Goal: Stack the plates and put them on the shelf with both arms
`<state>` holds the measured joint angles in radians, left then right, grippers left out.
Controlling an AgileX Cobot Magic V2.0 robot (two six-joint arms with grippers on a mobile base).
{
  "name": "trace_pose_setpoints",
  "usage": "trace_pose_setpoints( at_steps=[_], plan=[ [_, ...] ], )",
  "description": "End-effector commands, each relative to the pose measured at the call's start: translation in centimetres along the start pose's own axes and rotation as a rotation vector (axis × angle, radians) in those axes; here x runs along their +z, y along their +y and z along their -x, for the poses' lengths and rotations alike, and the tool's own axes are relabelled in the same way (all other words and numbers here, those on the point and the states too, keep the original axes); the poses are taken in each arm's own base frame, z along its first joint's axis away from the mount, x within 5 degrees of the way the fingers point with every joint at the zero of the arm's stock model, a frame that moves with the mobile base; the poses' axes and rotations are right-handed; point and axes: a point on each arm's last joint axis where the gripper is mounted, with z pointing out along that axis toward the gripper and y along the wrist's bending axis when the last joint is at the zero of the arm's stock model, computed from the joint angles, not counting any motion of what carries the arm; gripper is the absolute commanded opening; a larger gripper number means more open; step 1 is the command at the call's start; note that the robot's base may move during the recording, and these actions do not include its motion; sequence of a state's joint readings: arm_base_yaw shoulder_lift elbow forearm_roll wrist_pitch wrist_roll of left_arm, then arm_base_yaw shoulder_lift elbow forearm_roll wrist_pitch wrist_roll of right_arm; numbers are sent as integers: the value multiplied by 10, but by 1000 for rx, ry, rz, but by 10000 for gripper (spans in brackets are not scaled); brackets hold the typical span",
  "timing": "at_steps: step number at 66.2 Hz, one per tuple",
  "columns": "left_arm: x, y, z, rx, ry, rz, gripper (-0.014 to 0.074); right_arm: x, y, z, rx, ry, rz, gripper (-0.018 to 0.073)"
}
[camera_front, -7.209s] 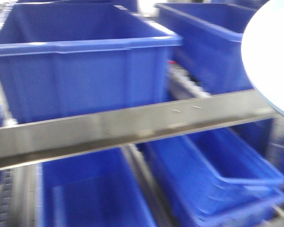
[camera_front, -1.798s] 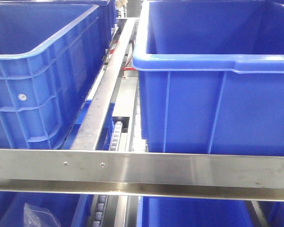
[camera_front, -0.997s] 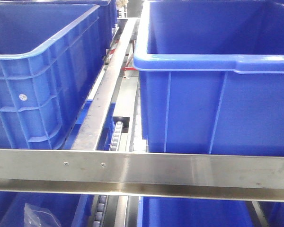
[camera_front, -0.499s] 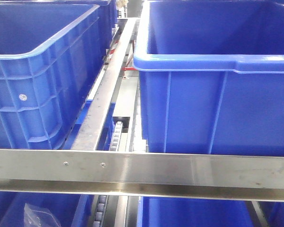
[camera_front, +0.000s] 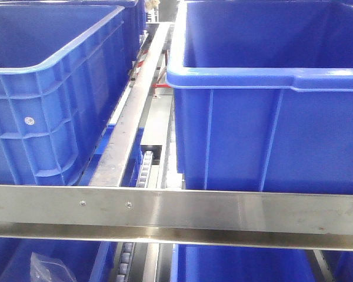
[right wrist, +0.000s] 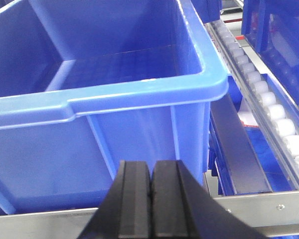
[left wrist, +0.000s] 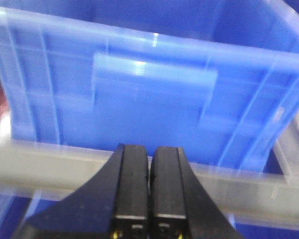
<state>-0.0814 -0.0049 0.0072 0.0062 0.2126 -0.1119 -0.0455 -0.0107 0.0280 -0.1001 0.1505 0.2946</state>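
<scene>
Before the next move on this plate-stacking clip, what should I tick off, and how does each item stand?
1. Plates in view: not ok, none shows in any view.
2. Left gripper: jaws shut, nothing between them; ok only if no plate should be held.
3. Right gripper: same, jaws shut and bare.
4. Right bin as a drop spot: what shows of its inside holds nothing, ok.
5. Left gripper's aim: faces a bin wall above the rail; blurred, cannot tell clearance.
6. Plates already shelved: cannot tell.

A: Front view? Level, close, facing two blue bins behind a steel shelf rail.
B: Wrist views? Each looks forward past closed fingers at bin and rail, very near.
</scene>
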Motion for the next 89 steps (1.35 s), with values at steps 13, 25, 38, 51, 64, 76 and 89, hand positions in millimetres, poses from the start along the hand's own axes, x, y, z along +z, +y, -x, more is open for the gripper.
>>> trace_pose_setpoints(
  at_steps=[13,25,38,51,64,76,89],
  plan=[
    [-2,-1,8,-3,-100,-11,83,-2,2,8,-6,-104,25,48],
    [-2,-1,8,-3,-108,-12,83,-2,2,8,-6,-103,25,48],
    [-2,-1,12,45,-156,-10,83,-2,2,8,-6,-103,25,48],
    [-2,-1,12,45,-150,-10,83,-2,2,8,-6,-103,25,48],
    [-2,-1,12,45,-150,-10,83,-2,2,8,-6,-103,25,48],
    [-2,-1,12,45,-150,-10,83,-2,2,8,-6,-103,25,48],
    [-2,-1,12,45,-150,-10,83,-2,2,8,-6,-103,25,48]
  ],
)
